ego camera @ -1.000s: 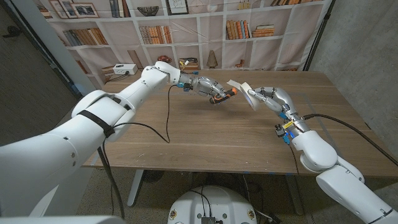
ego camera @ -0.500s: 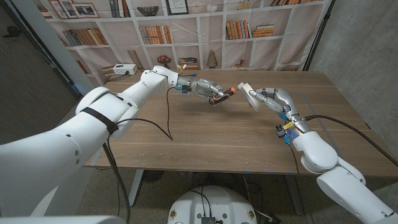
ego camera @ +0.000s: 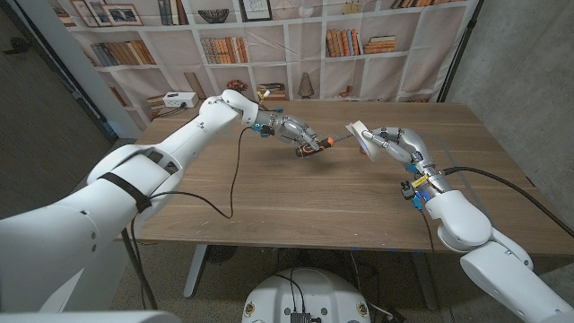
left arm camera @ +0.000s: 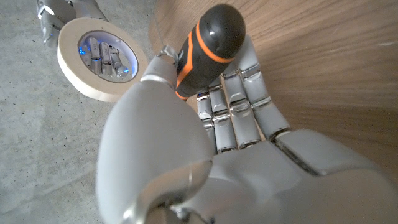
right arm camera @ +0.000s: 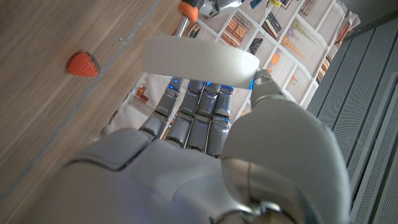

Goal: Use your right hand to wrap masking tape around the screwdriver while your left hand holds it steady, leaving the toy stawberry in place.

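The left hand point(ego camera: 294, 131) grips the screwdriver point(ego camera: 316, 144) by its black-and-orange handle, holding it in the air above the far middle of the counter point(ego camera: 296, 202), with the metal shaft pointing toward the right hand point(ego camera: 387, 141). In the left wrist view the fingers point(left arm camera: 239, 93) curl around the handle from one side and the thumb closes over the other. The right hand holds the roll of tape point(ego camera: 360, 140), its fingers passed through the core and the thumb on the outer face; the roll stands just off the shaft's tip, and contact cannot be confirmed. The toy strawberry point(right arm camera: 83, 64) lies on the counter, apart from both hands. Assessment: the screwdriver is rigid and moderately light, and its rubbery-looking handle should resist slipping; the present hold there is sound and leaves the shaft free for wrapping. The bare shaft looks smooth, so the first turn of tape may slide until it bonds. The roll is light and fairly stiff, but could deform under a hard squeeze. Its paper tape tears easily and sticks to anything it touches; it is best controlled from the core, with the free end kept taut. A short loose end is visible at the top of the roll.
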### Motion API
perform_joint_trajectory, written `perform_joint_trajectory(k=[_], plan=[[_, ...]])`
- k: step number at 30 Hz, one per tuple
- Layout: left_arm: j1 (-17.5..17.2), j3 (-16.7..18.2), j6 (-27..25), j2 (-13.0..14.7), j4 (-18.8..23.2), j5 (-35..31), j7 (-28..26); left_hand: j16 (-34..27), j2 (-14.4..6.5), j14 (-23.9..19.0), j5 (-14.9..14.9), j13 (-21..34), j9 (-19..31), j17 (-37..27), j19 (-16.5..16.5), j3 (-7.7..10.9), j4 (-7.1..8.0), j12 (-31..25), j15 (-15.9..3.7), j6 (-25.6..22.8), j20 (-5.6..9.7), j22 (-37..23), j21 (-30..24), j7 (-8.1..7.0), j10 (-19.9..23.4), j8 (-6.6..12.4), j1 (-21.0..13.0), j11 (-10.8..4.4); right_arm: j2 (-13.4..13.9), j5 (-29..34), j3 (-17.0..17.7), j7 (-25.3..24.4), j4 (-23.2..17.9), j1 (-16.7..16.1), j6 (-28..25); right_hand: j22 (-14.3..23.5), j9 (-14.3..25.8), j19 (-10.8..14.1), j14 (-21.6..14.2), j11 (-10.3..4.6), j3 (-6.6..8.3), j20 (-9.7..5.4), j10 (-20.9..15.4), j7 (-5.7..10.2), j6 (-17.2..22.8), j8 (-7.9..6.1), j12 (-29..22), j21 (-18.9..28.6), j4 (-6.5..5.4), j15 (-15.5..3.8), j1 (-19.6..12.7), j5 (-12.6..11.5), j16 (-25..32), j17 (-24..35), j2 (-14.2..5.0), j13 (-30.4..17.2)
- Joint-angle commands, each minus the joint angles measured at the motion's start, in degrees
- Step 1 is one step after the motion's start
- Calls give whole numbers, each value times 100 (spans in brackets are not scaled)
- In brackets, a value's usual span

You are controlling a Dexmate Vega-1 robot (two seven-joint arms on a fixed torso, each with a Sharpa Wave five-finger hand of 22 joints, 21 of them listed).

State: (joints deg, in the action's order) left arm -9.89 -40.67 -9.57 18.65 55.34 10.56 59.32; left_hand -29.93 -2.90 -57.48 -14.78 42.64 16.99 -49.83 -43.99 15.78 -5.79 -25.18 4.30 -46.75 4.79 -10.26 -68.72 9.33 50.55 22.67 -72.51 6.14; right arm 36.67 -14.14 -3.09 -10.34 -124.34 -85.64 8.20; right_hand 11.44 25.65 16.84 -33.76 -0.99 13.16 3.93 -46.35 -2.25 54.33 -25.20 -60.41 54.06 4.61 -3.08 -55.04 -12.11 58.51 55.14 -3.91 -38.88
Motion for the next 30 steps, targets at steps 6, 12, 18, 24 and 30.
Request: perform_joint_trajectory(k=[6,12,18,24,30], plan=[[-442,17,108,424,1183,6,-944,26,-367,-1715,19,778,808,28,38,996,-174,9,-1686,-577,536,-6,-28,-219,576,5,-87,-610,12,-348,50,384,245,152,194,12,23,-34,5,-7,903,-6,-22,11,48,-1573,-45,69,-68,-425,-658,-15,64,12,-690,-12],[-433,-25,58,468,1201,68,-892,36,-359,-1703,25,800,811,23,59,1006,-171,18,-1687,-577,541,-5,-25,-235,566,-15,-68,-622,24,-372,20,410,341,234,246,9,22,-38,21,-5,906,-14,3,1,38,-1574,-58,92,-70,-429,-653,-12,71,17,-694,-31],[-328,-245,-215,581,1375,-186,-897,42,-355,-1709,28,786,809,27,64,1019,-178,35,-1689,-592,538,-6,-29,-230,585,-27,-63,-606,14,-368,-15,371,388,267,279,6,-2,-45,42,-17,907,-19,-5,5,40,-1567,-56,117,-71,-436,-647,-8,66,-3,-695,-6],[-210,-362,-240,557,1277,-268,-781,41,-352,-1723,33,803,812,23,59,1032,-186,34,-1689,-596,535,-8,-40,-224,602,-41,-62,-599,-18,-277,-4,258,347,221,348,2,-2,-52,44,-28,907,-22,18,-4,39,-1575,-72,148,-76,-430,-637,-5,79,-8,-695,-25],[-148,-409,-138,498,1144,-312,-728,39,-349,-1722,38,810,823,7,51,1048,-195,51,-1690,-596,529,-9,-53,-215,595,-57,-61,-604,-76,-155,17,143,318,189,427,-2,-11,-59,51,-20,910,-28,19,0,34,-1575,-74,175,-78,-436,-631,-4,86,-15,-697,-9]])
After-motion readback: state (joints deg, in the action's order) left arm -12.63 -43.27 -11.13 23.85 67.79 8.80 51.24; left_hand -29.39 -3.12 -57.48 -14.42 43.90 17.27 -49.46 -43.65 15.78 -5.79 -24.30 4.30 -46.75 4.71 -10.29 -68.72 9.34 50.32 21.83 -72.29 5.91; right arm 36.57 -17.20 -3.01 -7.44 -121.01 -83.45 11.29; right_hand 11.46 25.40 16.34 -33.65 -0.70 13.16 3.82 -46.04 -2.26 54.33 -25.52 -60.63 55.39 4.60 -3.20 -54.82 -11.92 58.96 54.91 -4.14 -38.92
